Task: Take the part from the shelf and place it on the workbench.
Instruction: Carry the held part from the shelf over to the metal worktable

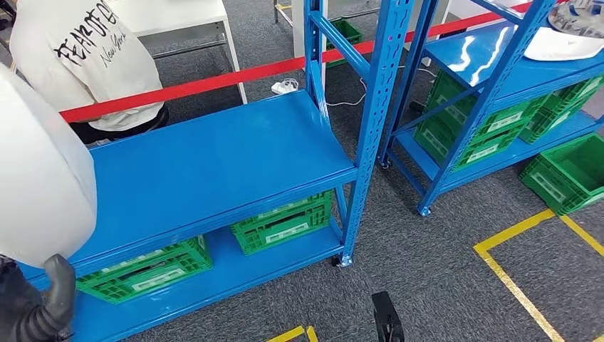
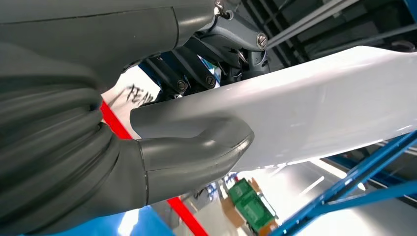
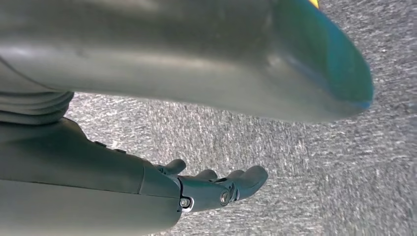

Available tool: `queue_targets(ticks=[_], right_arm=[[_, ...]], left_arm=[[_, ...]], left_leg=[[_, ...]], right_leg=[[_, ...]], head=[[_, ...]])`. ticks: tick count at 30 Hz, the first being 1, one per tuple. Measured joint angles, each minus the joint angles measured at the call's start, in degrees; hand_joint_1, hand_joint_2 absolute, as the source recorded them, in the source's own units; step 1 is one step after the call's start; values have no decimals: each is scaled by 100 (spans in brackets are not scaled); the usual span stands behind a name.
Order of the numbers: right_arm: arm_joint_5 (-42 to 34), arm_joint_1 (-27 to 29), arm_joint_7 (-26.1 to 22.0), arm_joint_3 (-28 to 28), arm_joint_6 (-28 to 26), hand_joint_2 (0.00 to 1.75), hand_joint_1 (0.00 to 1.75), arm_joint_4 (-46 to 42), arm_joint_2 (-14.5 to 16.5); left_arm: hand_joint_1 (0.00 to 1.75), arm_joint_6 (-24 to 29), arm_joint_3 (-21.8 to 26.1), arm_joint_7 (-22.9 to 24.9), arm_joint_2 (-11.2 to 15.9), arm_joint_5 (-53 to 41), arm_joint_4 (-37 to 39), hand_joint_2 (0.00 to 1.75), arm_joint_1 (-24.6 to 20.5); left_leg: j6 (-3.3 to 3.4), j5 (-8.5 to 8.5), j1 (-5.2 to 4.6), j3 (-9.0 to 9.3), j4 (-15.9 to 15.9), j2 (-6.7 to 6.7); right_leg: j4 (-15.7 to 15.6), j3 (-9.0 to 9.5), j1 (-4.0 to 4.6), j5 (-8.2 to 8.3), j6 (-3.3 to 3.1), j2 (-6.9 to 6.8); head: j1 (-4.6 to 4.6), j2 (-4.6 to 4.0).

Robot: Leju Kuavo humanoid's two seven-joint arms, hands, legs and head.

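Observation:
The part [image 1: 39, 171] is a large, smooth white shell at the far left of the head view, raised above the blue shelf [image 1: 214, 157]. My left hand [image 1: 50, 296] grips its lower edge. In the left wrist view the grey thumb [image 2: 196, 152] presses on one face of the white part [image 2: 319, 108], and the darker fingers [image 2: 196, 73] lie against the other face. My right hand [image 3: 211, 187] hangs over the grey carpet with its fingers loosely extended and nothing in it; its dark tip [image 1: 387, 317] shows at the bottom of the head view.
Green crates [image 1: 281, 224] sit on the shelf's lowest level. A second blue shelf [image 1: 491, 100] at the right carries more crates and another white part [image 1: 563, 43]. A person in a white shirt [image 1: 85, 57] sits behind a red barrier tape [image 1: 214, 80]. Yellow tape [image 1: 513, 278] marks the carpet.

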Motion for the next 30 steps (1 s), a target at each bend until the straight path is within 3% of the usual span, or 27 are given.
queue_targets(ticks=[1, 3, 5, 7, 8, 10, 12, 13, 14, 15, 16, 17, 19, 20, 22, 23, 25, 27, 28, 29, 30], right_arm=[[-9, -15, -39, 0, 2, 0, 0, 0, 1], [-7, -40, -92, 0, 4, 0, 0, -1, 18], [7, -60, -120, 0, 5, 0, 0, -2, 32], [21, -73, -105, 0, -14, 0, 0, -2, 30], [22, -75, -90, 0, -29, 0, 0, -2, 29], [-3, -76, -33, 0, -55, 0, 0, -2, 20], [-60, -78, 61, -2, -67, 0, 0, -2, 0], [-101, -78, 111, -5, -72, 0, 0, -2, -15], [-154, -76, 151, -17, -75, 0, 0, -2, -30], [-216, -75, 179, -40, -74, 0, 0, -2, -42], [-273, -75, 197, -69, -70, 0, 0, -2, -54], [-325, -78, 207, -105, -62, 0, 0, -2, -61], [-377, -72, 197, -167, -38, 0, 0, -2, -65], [-382, -63, 184, -192, -26, 0, 0, -3, -64], [-356, -38, 139, -221, -13, 0, 0, -3, -64], [-337, -34, 113, -227, -12, 0, 0, -4, -65], [-305, -32, 48, -237, -10, 0, 0, -9, -70], [-258, -34, -32, -242, -22, 0, 0, -17, -83], [-220, -33, -85, -243, -43, 0, 0, -19, -90], [-179, -32, -145, -243, -78, 0, 0, -19, -97], [-146, -31, -204, -243, -121, 0, 0, -21, -104]], left_arm=[[175, -49, 0, 1, -38, -7, 11, 175, -35], [175, -113, 0, 2, -112, -34, 25, 175, -111], [175, -176, 1, 2, -177, -51, 46, 175, -176], [175, -247, 0, 1, -237, -47, 95, 175, -227], [175, -274, -1, 1, -273, -43, 129, 175, -256], [175, -284, -3, 4, -350, -33, 195, 175, -305], [175, -284, -3, 8, -405, -12, 257, 175, -329], [175, -292, -4, 8, -424, 6, 289, 175, -329], [175, -306, -4, 9, -442, 31, 322, 175, -330], [175, -320, -4, 10, -456, 58, 352, 175, -330], [175, -329, -7, 11, -466, 92, 376, 175, -332], [175, -316, -15, 13, -471, 134, 392, 175, -336], [175, -238, -50, 11, -469, 232, 416, 175, -358], [175, -181, -78, 7, -464, 289, 430, 175, -376], [175, -86, -129, -2, -450, 376, 459, 175, -406], [175, -48, -150, -2, -436, 407, 474, 175, -412], [175, 7, -191, 1, -405, 443, 503, 175, -432], [175, 32, -234, 1, -387, 458, 526, 175, -465], [175, 37, -255, -1, -383, 463, 538, 175, -475], [175, 40, -275, -1, -382, 464, 550, 175, -480], [175, 43, -292, -1, -382, 461, 557, 175, -482]], left_leg=[[58, 120, -23, 289, -369, -2], [157, 177, -80, 829, -1138, 4], [202, 146, -135, 1005, -1469, 17], [254, 259, -144, 956, -1543, 36], [299, 334, -129, 927, -1582, 47], [363, 497, -94, 823, -1640, 65], [384, 624, -89, 657, -1625, 72], [376, 678, -86, 566, -1604, 81], [361, 725, -79, 469, -1571, 91], [339, 767, -66, 368, -1524, 98], [312, 801, -51, 269, -1464, 103], [278, 831, -48, 173, -1397, 104], [210, 877, -63, 60, -1284, 101], [177, 908, -77, 38, -1260, 97], [121, 979, -74, 27, -1267, 88], [90, 926, -63, -4, -1241, 83], [38, 517, -45, -132, -918, 70], [15, -34, -41, -278, -257, 62], [16, -163, -41, -306, 46, 60], [31, -159, -44, -268, 224, 57], [62, -52, -51, -144, 225, 53]], right_leg=[[1, -51, 14, 50, 4, 0], [-14, -108, 27, 144, 41, 2], [-54, -106, 4, 227, 115, 1], [-91, -107, -15, 284, 195, 6], [-49, -139, -13, 214, 224, 8], [340, -281, -15, -232, 262, 10], [1014, -450, -18, -726, 301, 7], [1270, -476, -23, -804, 322, 6], [1365, -423, -28, -752, 341, 5], [1253, -268, -37, -607, 359, 3], [967, -25, -53, -458, 381, 1], [593, 248, -59, -424, 401, 1], [100, 564, -60, -482, 344, 16], [28, 587, -51, -538, 290, 25], [36, 524, -52, -481, 175, 22], [36, 480, -50, -425, 130, 14], [16, 349, -61, -293, 52, -4], [15, 191, -51, -160, 22, -9], [16, 106, -40, -92, 21, -11], [18, 17, -27, -18, 22, -14], [19, -71, -12, 56, 25, -14]], head=[[1, 0], [6, 0], [2, 0], [-16, 0], [-17, 0], [-11, -1], [1, -1], [3, -1], [3, 0], [4, 1], [4, 1], [15, 0], [39, -1], [44, -1], [31, 0], [20, 0], [0, 0], [-15, -1], [-15, 0], [-16, 0], [-15, 0]])
